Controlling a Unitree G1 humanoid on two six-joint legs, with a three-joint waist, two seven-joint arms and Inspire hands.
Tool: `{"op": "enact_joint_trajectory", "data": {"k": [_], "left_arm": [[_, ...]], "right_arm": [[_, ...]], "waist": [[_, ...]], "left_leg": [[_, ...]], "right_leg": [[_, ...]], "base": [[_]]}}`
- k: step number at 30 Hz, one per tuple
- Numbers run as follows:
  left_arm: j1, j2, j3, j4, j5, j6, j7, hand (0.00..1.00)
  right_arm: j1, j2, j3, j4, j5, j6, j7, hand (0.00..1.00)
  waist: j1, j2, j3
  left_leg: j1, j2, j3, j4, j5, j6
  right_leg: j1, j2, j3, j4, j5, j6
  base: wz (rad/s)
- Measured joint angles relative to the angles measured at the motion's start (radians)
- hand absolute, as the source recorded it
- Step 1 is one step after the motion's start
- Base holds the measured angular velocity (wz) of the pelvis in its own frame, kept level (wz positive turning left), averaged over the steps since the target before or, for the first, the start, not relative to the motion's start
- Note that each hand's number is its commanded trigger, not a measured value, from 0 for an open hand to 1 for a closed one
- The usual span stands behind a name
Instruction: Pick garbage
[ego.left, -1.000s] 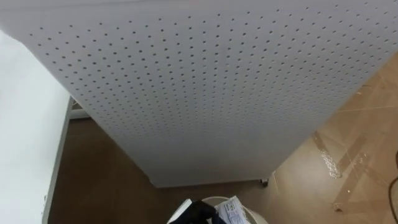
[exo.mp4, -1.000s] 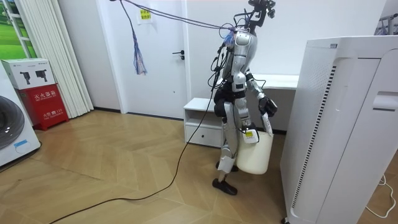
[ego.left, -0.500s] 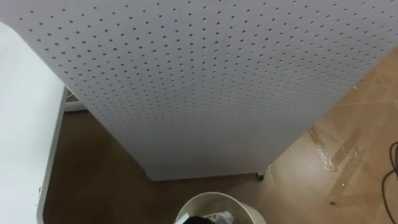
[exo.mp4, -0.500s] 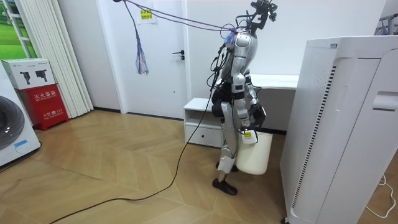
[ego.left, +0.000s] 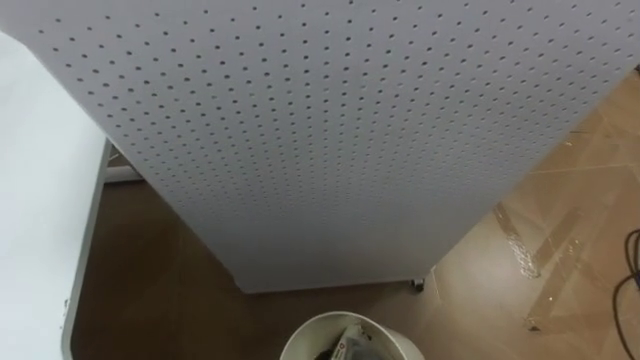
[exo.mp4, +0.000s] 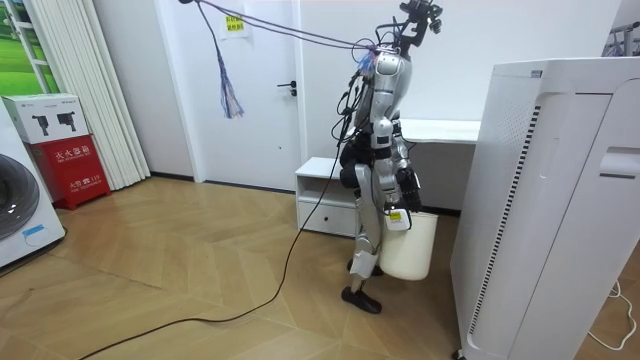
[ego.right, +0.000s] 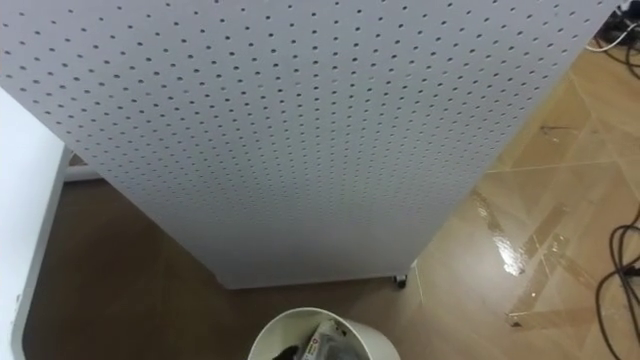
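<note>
**White bin (ego.left: 350, 317) with garbage (ego.left: 349, 343) inside**

Garbage: pale paper or wrapping lies inside the bin, at the lower edge of the eye views. Something dark lies beside it in the bin; what it is cannot be told.

Bin: round, open-topped, held upright above the wooden floor (ego.left: 560, 250), close before the foot of a tall white perforated unit (ego.left: 350, 130). A white desk (ego.left: 40, 200) runs along the left.

Right hand (exo.mp4: 402, 192): in the room view it hangs at the robot's side, at the bin's rim. Whether it is wide, narrow or holding anything cannot be told.

Robot: stands upright between a low white cabinet (exo.mp4: 325, 195) and the unit, facing the unit.
</note>
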Motion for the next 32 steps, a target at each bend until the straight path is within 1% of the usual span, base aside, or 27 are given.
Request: {"op": "enact_joint_trajectory", "data": {"k": [6,9,11,12,14,17,19,20,21,22,24,25,26,27,28,29,31,32], "left_arm": [[0.007,0.003,0.001,0.022,0.0,0.0,-0.003,0.0],[0.012,0.003,0.023,0.061,0.0,0.001,-0.007,0.0],[0.013,0.009,0.036,0.083,0.0,0.001,-0.014,0.0],[0.013,0.014,0.04,0.104,-0.001,0.0,-0.017,0.0],[0.016,0.024,0.048,0.14,-0.005,0.0,-0.018,0.0],[0.039,0.027,0.111,0.206,-0.024,-0.002,-0.019,0.0],[0.084,0.032,0.187,0.217,-0.024,-0.003,-0.018,0.0],[0.097,0.036,0.204,0.217,-0.027,-0.003,-0.017,0.0],[0.137,0.048,0.235,0.216,-0.031,-0.003,-0.016,0.0],[0.166,0.057,0.262,0.214,-0.034,-0.006,-0.012,0.0],[0.196,0.065,0.289,0.214,-0.049,-0.006,0.001,0.0],[0.214,0.063,0.311,0.215,-0.062,-0.006,0.007,0.0],[0.23,0.059,0.336,0.216,-0.067,-0.006,0.012,0.0],[0.236,0.058,0.347,0.218,-0.069,-0.006,0.013,0.0],[0.249,0.057,0.377,0.223,-0.071,-0.005,0.019,0.0],[0.256,0.056,0.395,0.223,-0.07,-0.004,0.022,0.0],[0.27,0.056,0.442,0.224,-0.069,0.018,0.03,0.0],[0.27,0.055,0.446,0.224,-0.069,0.025,0.031,0.0]], "right_arm": [[0.002,-0.002,-0.001,0.001,0.035,0.0,0.0,1.0],[0.004,-0.002,-0.003,0.009,0.029,0.0,0.0,1.0],[0.02,-0.007,-0.002,0.009,0.029,0.0,0.001,1.0],[0.029,-0.011,0.001,0.02,0.033,-0.001,0.001,1.0],[0.043,-0.012,0.004,0.046,0.044,-0.001,0.001,1.0],[0.084,-0.025,0.005,0.049,0.045,-0.007,0.004,1.0],[0.139,-0.042,-0.014,0.051,0.043,-0.028,0.012,1.0],[0.152,-0.043,-0.023,0.053,0.043,-0.032,0.012,1.0],[0.182,-0.043,-0.04,0.049,0.041,-0.034,0.013,1.0],[0.209,-0.044,-0.055,0.045,0.039,-0.042,0.011,1.0],[0.233,-0.048,-0.064,0.037,0.032,-0.043,0.008,1.0],[0.244,-0.049,-0.075,0.037,0.032,-0.043,0.002,1.0],[0.258,-0.05,-0.089,0.037,0.031,-0.043,0.0,1.0],[0.265,-0.05,-0.096,0.037,0.031,-0.043,0.0,1.0],[0.276,-0.051,-0.111,0.038,0.027,-0.042,-0.001,1.0],[0.282,-0.051,-0.122,0.038,0.022,-0.042,-0.001,1.0],[0.31,-0.052,-0.153,0.037,0.008,-0.04,-0.005,1.0],[0.316,-0.05,-0.162,0.037,0.004,-0.04,-0.01,1.0]], "waist": [[0.0,0.001,-0.0004],[0.001,0.001,-0.0007],[0.009,0.002,-0.0016],[0.02,0.003,-0.0022],[0.027,0.005,-0.0031],[0.036,0.008,-0.0113],[0.038,0.011,-0.0283],[0.038,0.009,-0.0309],[0.038,0.006,-0.0406],[0.038,0.001,-0.0477],[0.037,-0.006,-0.0518],[0.035,-0.01,-0.0534],[0.033,-0.016,-0.0523],[0.033,-0.019,-0.0524],[0.036,-0.024,-0.053],[0.039,-0.025,-0.054],[0.049,-0.029,-0.0566],[0.05,-0.029,-0.0562]], "left_leg": [[0.004,0.0,0.002,0.005,0.0,0.0],[0.016,0.001,0.0,-0.004,0.0,0.0],[0.037,0.001,0.0,-0.013,0.0,0.0],[0.058,0.003,-0.001,-0.019,0.0,0.0],[0.094,0.003,-0.006,-0.039,0.0,-0.001],[0.156,0.0,-0.015,-0.078,0.002,-0.003],[0.207,-0.005,-0.03,-0.111,0.003,-0.005],[0.225,-0.006,-0.035,-0.122,0.004,-0.006],[0.259,-0.007,-0.042,-0.141,0.004,-0.007],[0.289,-0.008,-0.051,-0.16,0.006,-0.01],[0.329,-0.01,-0.063,-0.179,0.007,-0.011],[0.353,-0.012,-0.072,-0.195,0.008,-0.013],[0.381,-0.013,-0.082,-0.208,0.008,-0.013],[0.396,-0.013,-0.083,-0.214,0.008,-0.013],[0.421,-0.013,-0.084,-0.228,0.008,-0.014],[0.431,-0.013,-0.084,-0.233,0.007,-0.015],[0.46,-0.013,-0.082,-0.253,0.007,-0.015],[0.467,-0.013,-0.082,-0.256,0.007,-0.015]], "right_leg": [[0.005,0.001,0.001,0.0,0.0,0.0],[0.019,0.002,0.0,-0.005,-0.001,-0.001],[0.04,0.003,-0.001,-0.015,-0.001,-0.001],[0.062,0.006,-0.004,-0.03,0.001,-0.001],[0.105,0.007,-0.015,-0.052,0.002,-0.001],[0.17,0.008,-0.025,-0.09,0.003,0.002],[0.227,0.008,-0.041,-0.122,0.0,0.008],[0.249,0.008,-0.047,-0.133,-0.001,0.009],[0.288,0.011,-0.059,-0.157,-0.002,0.01],[0.324,0.013,-0.068,-0.18,-0.003,0.011],[0.369,0.017,-0.076,-0.204,-0.005,0.014],[0.398,0.017,-0.088,-0.221,-0.005,0.015],[0.431,0.019,-0.096,-0.236,-0.006,0.016],[0.445,0.019,-0.098,-0.24,-0.008,0.019],[0.473,0.021,-0.103,-0.253,-0.008,0.02],[0.482,0.022,-0.105,-0.259,-0.008,0.02],[0.511,0.025,-0.104,-0.276,-0.008,0.02],[0.517,0.026,-0.104,-0.279,-0.008,0.02]], "base": [[0.0],[0.0],[0.0],[0.0],[0.05],[0.04],[0.18],[0.24],[0.23],[0.22],[0.2],[0.26],[0.21],[0.14],[0.04],[0.0],[-0.04],[0.0]]}}
